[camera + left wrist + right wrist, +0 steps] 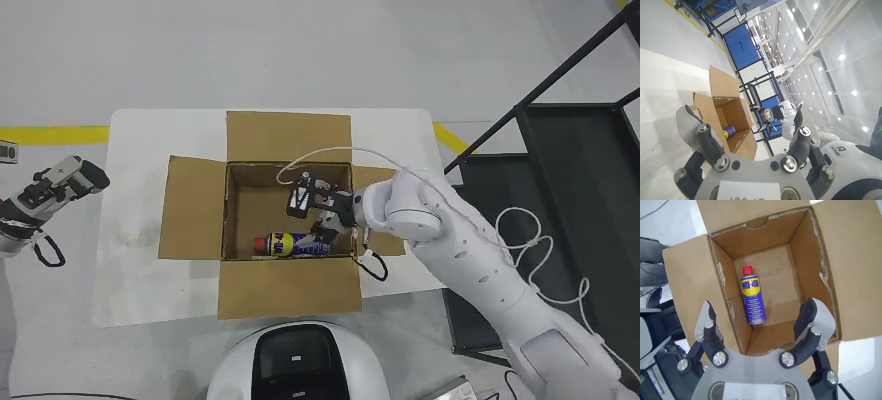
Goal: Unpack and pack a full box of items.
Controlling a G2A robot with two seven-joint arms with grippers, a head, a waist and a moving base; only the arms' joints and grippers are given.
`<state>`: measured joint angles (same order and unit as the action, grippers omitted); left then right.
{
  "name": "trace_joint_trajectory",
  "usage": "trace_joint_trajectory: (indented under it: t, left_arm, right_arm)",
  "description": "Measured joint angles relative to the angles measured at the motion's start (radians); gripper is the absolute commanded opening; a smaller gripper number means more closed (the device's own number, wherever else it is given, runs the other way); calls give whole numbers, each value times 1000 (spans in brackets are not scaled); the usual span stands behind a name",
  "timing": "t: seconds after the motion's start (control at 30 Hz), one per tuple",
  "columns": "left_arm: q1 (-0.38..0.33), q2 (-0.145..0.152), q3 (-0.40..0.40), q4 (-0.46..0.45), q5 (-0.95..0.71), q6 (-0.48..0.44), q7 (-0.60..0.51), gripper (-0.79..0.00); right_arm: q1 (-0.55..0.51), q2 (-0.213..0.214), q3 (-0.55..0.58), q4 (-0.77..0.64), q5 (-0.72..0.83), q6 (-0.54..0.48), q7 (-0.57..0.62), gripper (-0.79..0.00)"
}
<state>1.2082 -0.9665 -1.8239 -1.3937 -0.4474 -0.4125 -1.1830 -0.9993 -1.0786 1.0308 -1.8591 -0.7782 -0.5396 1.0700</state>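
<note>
While the blue and yellow spray can with a red cap [293,243] lies on its side inside the open brown cardboard box [195,207], mid-frame on the white counter [140,140], the right tool [758,307] hangs above it, spread wide. The left tool [742,108], far left, is wide too.

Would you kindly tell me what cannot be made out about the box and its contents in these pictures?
- Top view: the right gripper covers the base end of the spray can and part of the floor of the box.
- Left wrist view: a box wall hides the can's capped end and most of the floor.
- Right wrist view: one of the gripper's fingers hides a floor corner, and the picture's edges cut off two flaps.
</note>
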Motion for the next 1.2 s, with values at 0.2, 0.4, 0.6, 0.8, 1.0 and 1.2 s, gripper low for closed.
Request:
trace_joint_trajectory:
  t: [0.2, 0.4, 0.6, 0.8, 1.0, 1.2]
  left_arm:
    - [0, 0, 0, 0, 0, 0, 0, 0]
    - [0, 0, 0, 0, 0, 0, 0, 0]
    - [0, 0, 0, 0, 0, 0, 0, 0]
    - [0, 0, 0, 0, 0, 0, 0, 0]
    - [0, 0, 0, 0, 0, 0, 0, 0]
    - [0, 0, 0, 0, 0, 0, 0, 0]
  right_arm:
    - [-261, 50, 259, -102, -54, -1, -120, 0]
    - [-345, 59, 314, -154, -91, 6, -165, 0]
    - [-343, 59, 313, -153, -90, 6, -164, 0]
    - [-350, 58, 329, -130, -80, 29, -183, 0]
    - [-389, 74, 478, 27, -51, 70, -231, 0]
    - [-432, 89, 640, 199, 44, 74, -293, 0]
